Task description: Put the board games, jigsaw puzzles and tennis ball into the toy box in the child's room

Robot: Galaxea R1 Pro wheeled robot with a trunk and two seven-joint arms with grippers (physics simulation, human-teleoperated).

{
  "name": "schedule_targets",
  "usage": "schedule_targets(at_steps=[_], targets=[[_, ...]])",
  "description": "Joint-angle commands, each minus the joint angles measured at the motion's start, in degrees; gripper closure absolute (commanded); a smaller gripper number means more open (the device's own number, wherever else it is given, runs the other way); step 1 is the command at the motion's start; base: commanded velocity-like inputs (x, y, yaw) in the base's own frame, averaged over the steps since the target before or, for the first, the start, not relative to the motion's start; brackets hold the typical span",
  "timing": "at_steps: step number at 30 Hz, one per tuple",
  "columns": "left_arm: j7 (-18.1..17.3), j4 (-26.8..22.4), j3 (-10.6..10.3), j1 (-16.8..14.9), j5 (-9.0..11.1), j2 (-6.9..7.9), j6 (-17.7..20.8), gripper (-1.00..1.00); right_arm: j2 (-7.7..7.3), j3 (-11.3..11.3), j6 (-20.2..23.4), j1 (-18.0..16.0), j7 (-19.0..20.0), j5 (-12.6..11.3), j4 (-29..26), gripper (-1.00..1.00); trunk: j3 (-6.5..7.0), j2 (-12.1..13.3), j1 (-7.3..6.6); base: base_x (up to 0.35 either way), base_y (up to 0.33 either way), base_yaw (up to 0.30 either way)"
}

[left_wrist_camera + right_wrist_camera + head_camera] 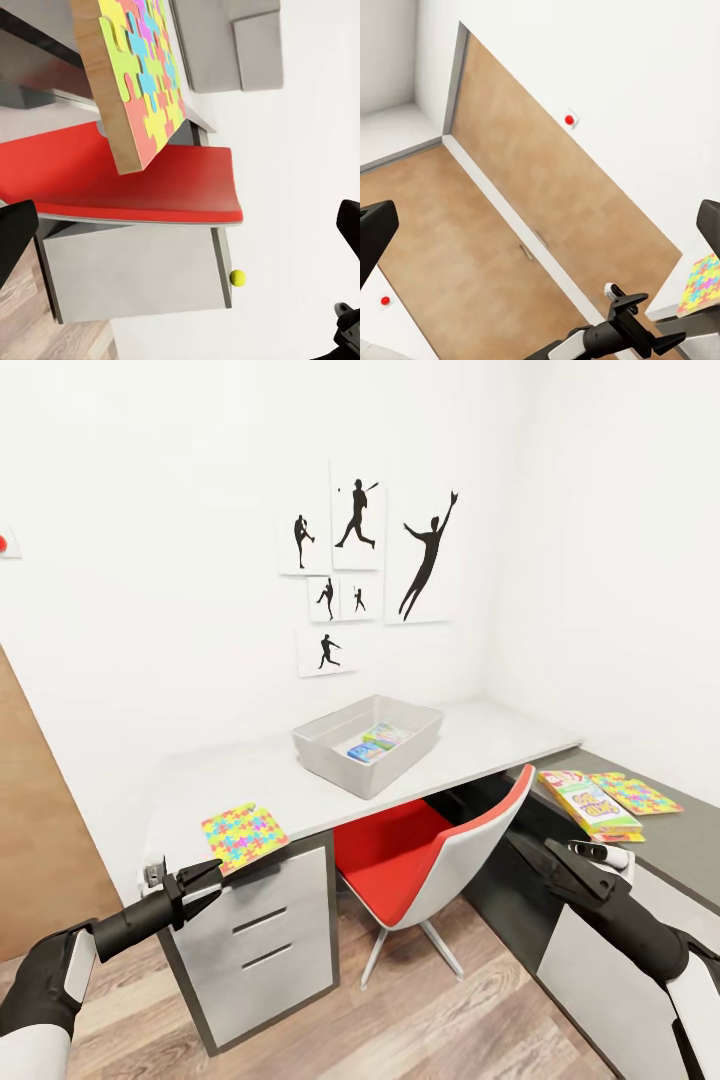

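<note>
Head view: a white-walled corner of the child's room is seen, with black baseball-player silhouette posters point(365, 565) hung above a long table point(480, 735) with a pale grey top. The toy box point(368, 744), a shallow light-grey tray, is set near the middle of that top, and small colourful boxes point(372, 744) are seen lying inside it, one blue; their print cannot be read. One jigsaw puzzle point(244, 834) is laid flat at the near left corner of the table, above a white drawer unit point(258, 940). A red and white chair point(432, 856) is pushed partly under the table. On the lower dark grey section at the right, a green, white and red board game point(590, 804) is laid beside a second jigsaw puzzle point(634, 793). The left gripper point(212, 881) is held just beside the near left table corner, its jaws spread apart and nothing between them. The right gripper point(530, 847) is raised near the dark section's front edge; whether its jaws are parted cannot be told from the head view, but in the right wrist view the two dark fingers point(375, 232) are seen far apart at the frame edges with nothing held, before a brown wood door point(510, 217). In the left wrist view, the tennis ball point(238, 277) is seen as a small yellow-green dot beside a corner of the grey cabinet; what it rests on cannot be told.
</note>
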Motion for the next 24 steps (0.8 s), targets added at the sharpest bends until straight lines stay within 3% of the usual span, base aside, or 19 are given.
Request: schedule_targets(at_steps=[1,24], targets=[[-0.1,0.0,0.1,0.0,0.1,0.00,0.4,-1.00,-0.01,0.0,0.3,0.0,0.0,-0.2,0.0,-1.00,-0.06,0.0,0.00,0.000,0.000,0.000],[0.1,0.0,0.1,0.0,0.1,0.01,0.4,-1.00,0.16,0.0,0.3,0.0,-0.1,-0.2,0.0,-1.00,-0.06,0.0,0.00,0.060,0.016,0.000]])
